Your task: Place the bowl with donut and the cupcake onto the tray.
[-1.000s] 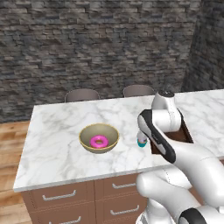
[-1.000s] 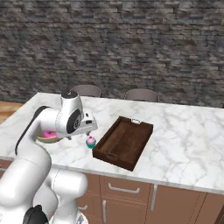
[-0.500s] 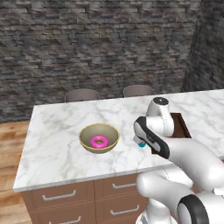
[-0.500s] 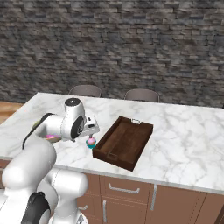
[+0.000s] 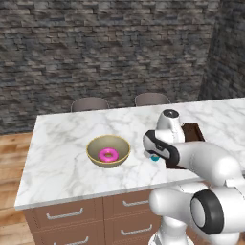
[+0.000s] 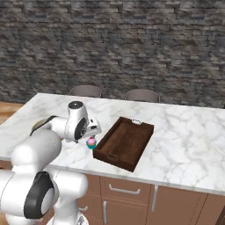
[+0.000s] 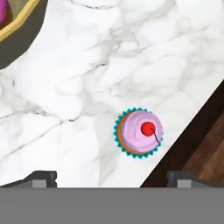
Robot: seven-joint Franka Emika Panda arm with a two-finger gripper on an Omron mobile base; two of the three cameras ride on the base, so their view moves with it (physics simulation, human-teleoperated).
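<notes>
One cupcake [image 7: 139,133], teal-wrapped with pink frosting and a red cherry on top, stands upright on the marble worktop [image 5: 67,143] just beside the near corner of the tray [image 6: 125,143], apart from its rim and not on it. The gripper [image 7: 111,178] hangs above the cupcake with its two finger tips [image 7: 41,178] spread wide and holding nothing; the cupcake sits between them in the hand view, nearer the right tip. One dark brown tray lies at a slant toward the worktop's front edge, with a small metal handle at each end. One tan bowl [image 5: 108,151] rests further along the worktop, well apart from the tray and about midway between the front and back edges, with one pink donut [image 5: 107,155] lying flat inside it. Two grey chair backs [image 6: 85,91] rise behind the worktop's far edge, in front of a dark stone wall [image 5: 105,48].
</notes>
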